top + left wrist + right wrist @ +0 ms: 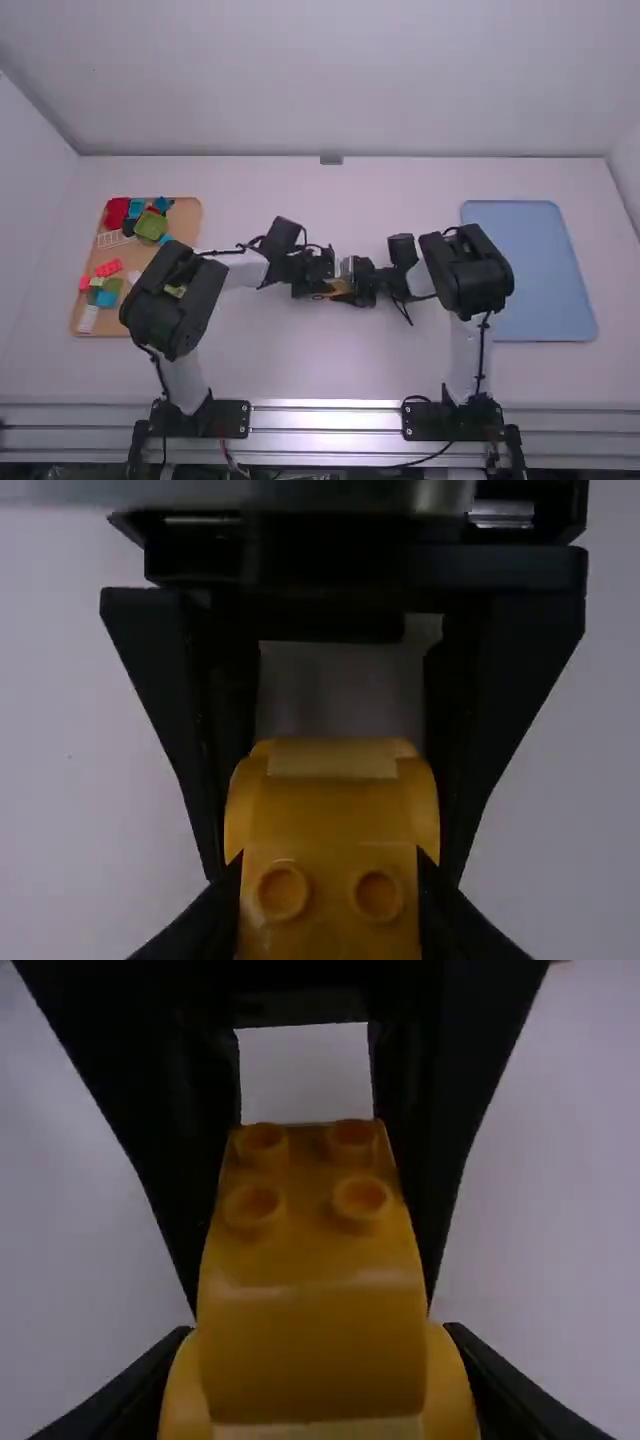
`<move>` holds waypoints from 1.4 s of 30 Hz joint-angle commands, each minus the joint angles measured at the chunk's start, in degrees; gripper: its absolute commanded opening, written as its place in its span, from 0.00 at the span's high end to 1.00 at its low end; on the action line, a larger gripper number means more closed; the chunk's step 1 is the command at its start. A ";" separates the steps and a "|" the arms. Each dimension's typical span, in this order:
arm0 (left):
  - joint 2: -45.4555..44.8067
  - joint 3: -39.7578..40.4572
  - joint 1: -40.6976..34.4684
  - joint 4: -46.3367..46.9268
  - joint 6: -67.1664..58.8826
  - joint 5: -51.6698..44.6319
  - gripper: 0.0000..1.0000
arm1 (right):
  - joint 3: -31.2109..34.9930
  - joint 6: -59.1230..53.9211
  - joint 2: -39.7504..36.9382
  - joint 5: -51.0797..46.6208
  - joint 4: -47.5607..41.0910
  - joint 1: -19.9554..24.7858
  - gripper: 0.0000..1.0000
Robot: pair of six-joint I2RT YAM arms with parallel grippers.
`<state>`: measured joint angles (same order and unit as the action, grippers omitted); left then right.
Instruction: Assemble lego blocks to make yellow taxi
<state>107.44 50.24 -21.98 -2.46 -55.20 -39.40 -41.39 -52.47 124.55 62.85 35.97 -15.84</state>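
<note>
Between the fingertips of the left end effector (323,284) and the right end effector (358,285), both clamped on its sides, sits a yellow Lego taxi body (311,1350), smoothly curved, showing four round studs.

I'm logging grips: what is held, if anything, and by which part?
Yellow block assembly: the right gripper holds its studded end, the left gripper its wide, rounded end.

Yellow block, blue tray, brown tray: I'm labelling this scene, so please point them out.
Yellow block (310,1350): right wrist view, smooth curved part beside its studs.
Blue tray (540,270): high view, bare middle.
Brown tray (187,217): high view, bare far right corner.
</note>
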 commanded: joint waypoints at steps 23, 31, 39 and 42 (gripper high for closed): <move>-19.43 -0.26 23.04 6.34 10.34 -8.59 0.01 | -0.22 16.35 -6.45 -0.15 6.82 1.70 0.47; -22.01 -0.28 25.20 5.40 42.38 13.09 0.01 | -0.22 25.22 -27.47 -21.79 -12.39 10.56 0.53; -22.01 -0.28 24.96 3.26 57.51 34.23 0.01 | -0.22 27.74 -49.11 -46.95 -34.58 24.61 0.57; -22.01 -0.28 24.96 2.75 57.11 34.34 0.01 | -0.20 30.42 -53.48 -54.34 -38.42 30.38 0.58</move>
<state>86.48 49.98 3.01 0.36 -1.56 -9.32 -41.50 -24.93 72.93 18.24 -1.87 12.53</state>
